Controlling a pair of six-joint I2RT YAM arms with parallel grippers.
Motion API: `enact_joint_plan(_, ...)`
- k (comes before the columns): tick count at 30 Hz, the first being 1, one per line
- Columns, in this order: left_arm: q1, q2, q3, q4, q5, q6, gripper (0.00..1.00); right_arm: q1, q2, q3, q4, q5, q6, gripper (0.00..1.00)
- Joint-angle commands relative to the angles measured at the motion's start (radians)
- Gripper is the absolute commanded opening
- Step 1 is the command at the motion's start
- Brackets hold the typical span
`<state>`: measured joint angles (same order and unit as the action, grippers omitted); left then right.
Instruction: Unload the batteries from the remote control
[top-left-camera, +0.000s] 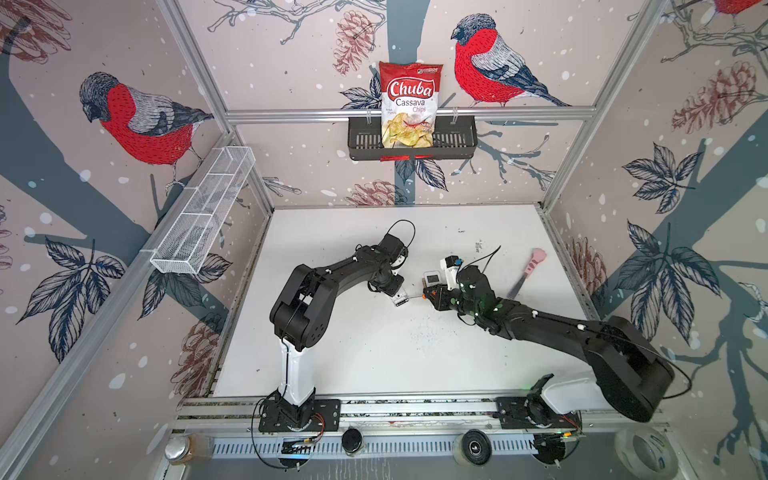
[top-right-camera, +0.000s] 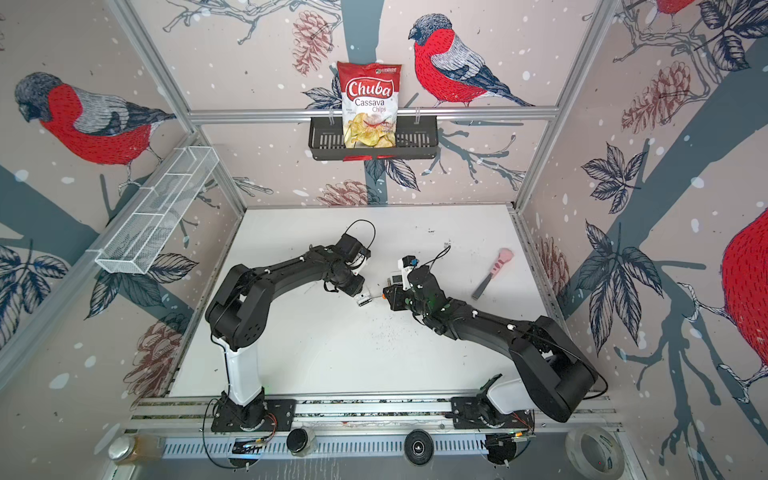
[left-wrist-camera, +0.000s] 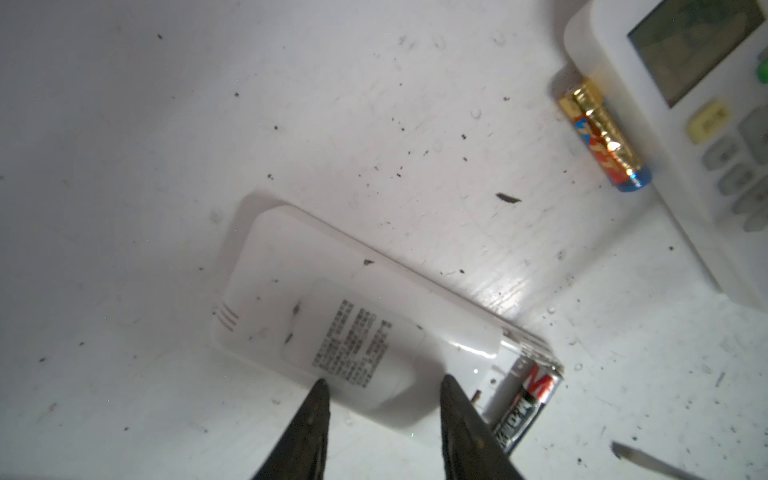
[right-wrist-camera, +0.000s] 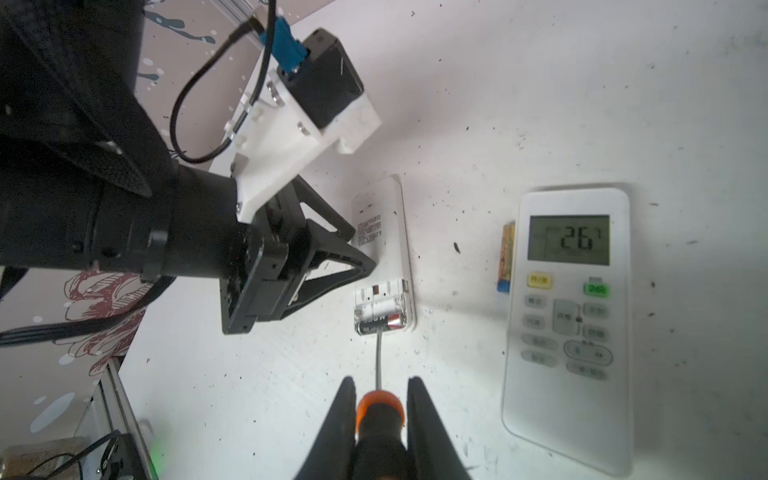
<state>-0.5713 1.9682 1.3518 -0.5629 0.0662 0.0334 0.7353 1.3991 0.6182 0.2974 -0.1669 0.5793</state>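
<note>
Battery (right-wrist-camera: 380, 323), likely light, rigid, slippery, seated in remote (right-wrist-camera: 384, 216): lever its end. Right hand (right-wrist-camera: 382, 380) clamps screwdriver (right-wrist-camera: 380, 409); left hand (left-wrist-camera: 384, 382), part-open, braces remote.

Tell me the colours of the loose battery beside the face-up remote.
Loose battery: gold and red-orange, blue end; clearest in the left wrist view.

the chip bag (top-left-camera: 410, 104) reads "chuba cassava chips"; the face-up remote (right-wrist-camera: 540, 407) has a display (right-wrist-camera: 568, 240) showing 26. print on the flipped remote (left-wrist-camera: 332, 316) is illegible.

Black arms (top-left-camera: 340, 270), white lower links (top-left-camera: 296, 370), black left tool (left-wrist-camera: 382, 386)
</note>
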Motion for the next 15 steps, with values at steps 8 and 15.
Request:
enact_joint_plan(8, 0.002, 0.024, -0.021, -0.051, -0.019, 0.007, 0.43, 0.026, 0.026, -0.026, 0.060, -0.016, 0.014, 0.00)
enact_joint_plan(15, 0.002, 0.040, -0.012, -0.057, -0.014, 0.005, 0.43, 0.028, 0.038, -0.031, 0.081, -0.015, 0.016, 0.00)
